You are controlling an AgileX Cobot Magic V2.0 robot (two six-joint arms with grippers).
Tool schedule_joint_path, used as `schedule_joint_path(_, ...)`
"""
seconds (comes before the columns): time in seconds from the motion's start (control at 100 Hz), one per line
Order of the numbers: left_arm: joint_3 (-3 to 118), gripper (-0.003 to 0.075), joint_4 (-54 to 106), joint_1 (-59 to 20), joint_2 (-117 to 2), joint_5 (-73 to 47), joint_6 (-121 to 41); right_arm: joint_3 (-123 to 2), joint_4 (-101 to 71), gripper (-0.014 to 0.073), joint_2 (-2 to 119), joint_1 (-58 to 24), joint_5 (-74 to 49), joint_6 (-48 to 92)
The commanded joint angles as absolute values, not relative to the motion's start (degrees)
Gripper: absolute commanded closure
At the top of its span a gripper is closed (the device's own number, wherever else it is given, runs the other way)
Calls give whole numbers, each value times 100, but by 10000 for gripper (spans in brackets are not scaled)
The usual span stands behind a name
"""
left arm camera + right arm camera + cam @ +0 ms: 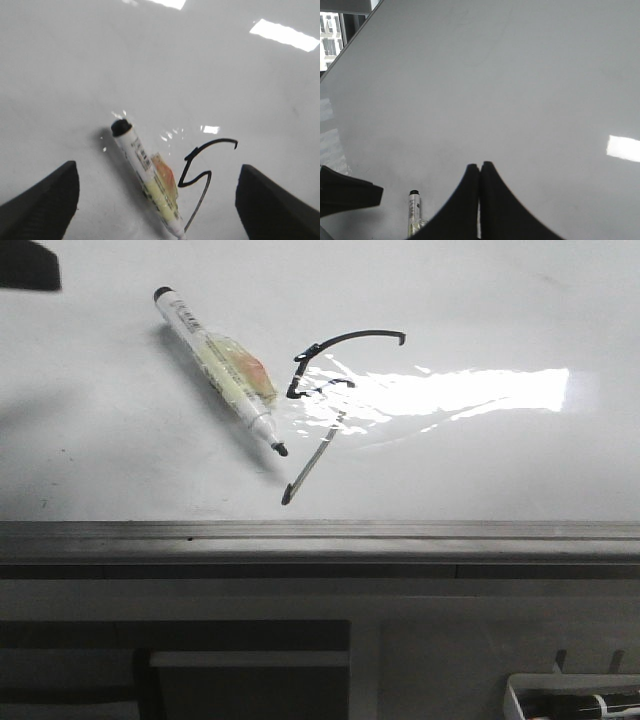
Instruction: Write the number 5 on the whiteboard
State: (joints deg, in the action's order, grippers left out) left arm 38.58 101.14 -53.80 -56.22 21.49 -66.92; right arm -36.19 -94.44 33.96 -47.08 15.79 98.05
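The whiteboard (pixel 500 460) lies flat and glossy, with a bright glare and a grey edge strip (pixel 400 532) at the front. The number 5 (pixel 345 337) is drawn on it in thin black strokes, with a long slanted tail. A white marker pen (pixel 215 365) lies uncapped on the board just left of the 5, its tip toward the front. In the left wrist view my left gripper (pixel 157 172) is open and empty above the pen (pixel 150 175) and the 5 (pixel 210 144). My right gripper (pixel 480 165) is shut and empty over the bare board (pixel 495 90); the pen's cap end (pixel 414 212) shows beside it.
A white tray (pixel 570 695) holding markers stands below the board's front edge at the right. A dark shelf opening (pixel 240 680) is under the edge at the left. A dark part of the left arm (pixel 28 265) shows at the far left.
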Motion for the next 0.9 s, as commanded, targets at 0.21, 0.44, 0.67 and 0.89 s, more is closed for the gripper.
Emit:
schedule_joint_path(0.21, 3754, 489, 10049, -5416, -3731, 2334, -8449, -3092, -10311, 658, 3320, -4716, 1261, 10508)
schedule_joint_path(0.44, 2696, 741, 10062, -5416, -2052, 2517, -8750, -2518, -10446, 657, 2880, -4716, 1261, 10593)
schedule_joint_path(0.67, 2058, 741, 10149, -5416, -968, 2483, -8750, -2476, -10446, 657, 2712, -4716, 1297, 10593)
schedule_joint_path(0.89, 2035, 741, 10149, -5416, -813, 2473, -8750, -2476, -10446, 657, 2712, -4716, 1297, 10593)
